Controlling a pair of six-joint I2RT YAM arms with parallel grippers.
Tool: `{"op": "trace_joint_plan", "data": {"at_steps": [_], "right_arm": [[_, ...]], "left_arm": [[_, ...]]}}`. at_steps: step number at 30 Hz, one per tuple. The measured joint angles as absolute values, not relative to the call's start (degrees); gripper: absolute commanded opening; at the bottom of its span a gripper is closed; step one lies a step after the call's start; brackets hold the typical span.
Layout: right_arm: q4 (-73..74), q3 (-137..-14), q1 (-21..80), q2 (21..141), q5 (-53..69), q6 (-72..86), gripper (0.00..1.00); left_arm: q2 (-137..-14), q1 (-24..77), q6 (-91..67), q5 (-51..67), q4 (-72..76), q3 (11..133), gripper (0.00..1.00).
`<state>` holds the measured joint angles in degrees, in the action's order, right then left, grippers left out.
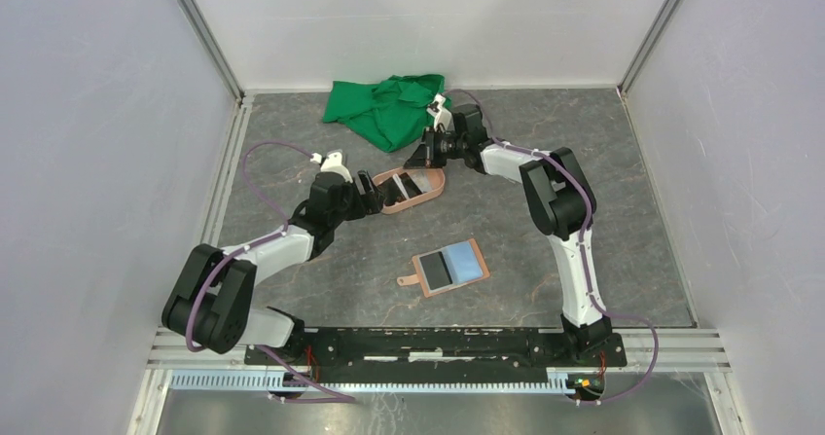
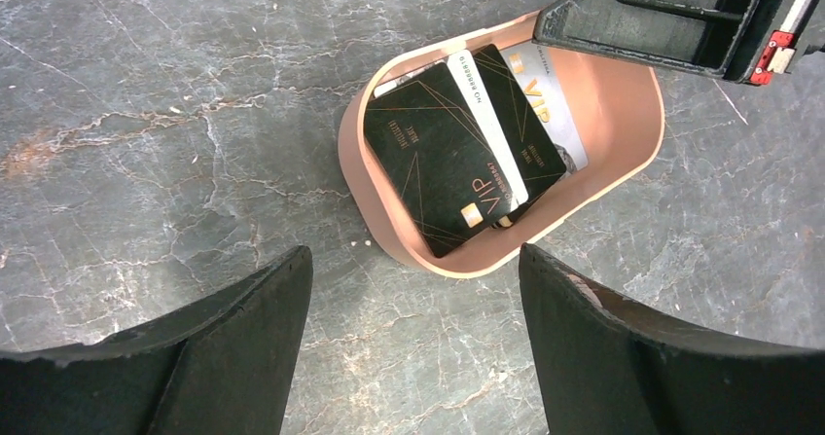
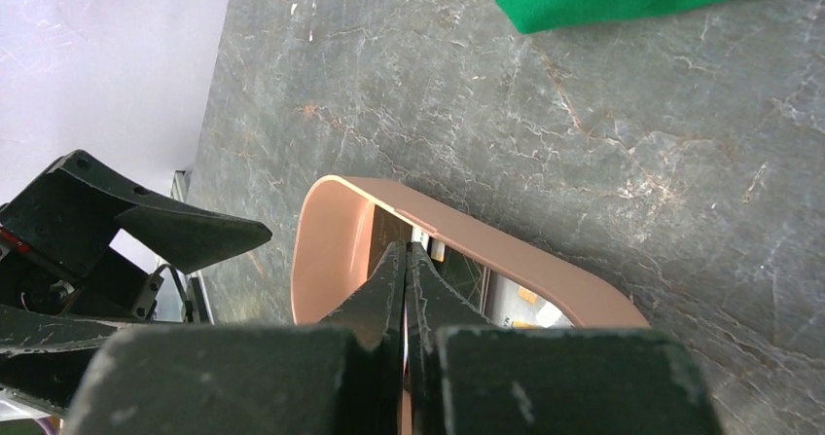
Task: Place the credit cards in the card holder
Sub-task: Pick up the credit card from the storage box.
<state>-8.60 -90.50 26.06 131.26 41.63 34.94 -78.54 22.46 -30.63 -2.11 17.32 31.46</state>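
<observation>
A salmon-pink oval tray [image 1: 437,192] holds several credit cards [image 1: 410,188]. In the left wrist view the tray [image 2: 623,163] shows two black VIP cards [image 2: 438,153], a white card edge between them and a grey card [image 2: 562,119]. The tan card holder [image 1: 478,248] lies open at mid table with a light blue card [image 1: 467,262] and a dark card [image 1: 435,271] on it. My left gripper [image 2: 413,255] is open and empty, just left of the tray. My right gripper [image 3: 406,248] is shut, its tips above the tray's far end [image 3: 331,250]; nothing shows between its fingers.
A crumpled green cloth [image 1: 389,110] lies at the back, behind the tray and the right gripper. White walls close in the table on three sides. Both arms reach in towards the tray from opposite sides.
</observation>
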Motion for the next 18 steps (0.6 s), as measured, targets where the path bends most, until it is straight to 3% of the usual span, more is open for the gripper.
{"op": "trace_joint_plan", "data": {"at_steps": [7,18], "right_arm": [[-9.69,-90.5,25.87,131.2,43.13,34.57,0.29],[-9.56,-90.54,27.57,132.75,44.36,33.76,0.36]], "left_arm": [[-78.43,22.24,-31.16,-1.39,18.22,31.44,0.73],[-84.62,21.61,-31.14,-1.83,19.03,32.21,0.68]]}}
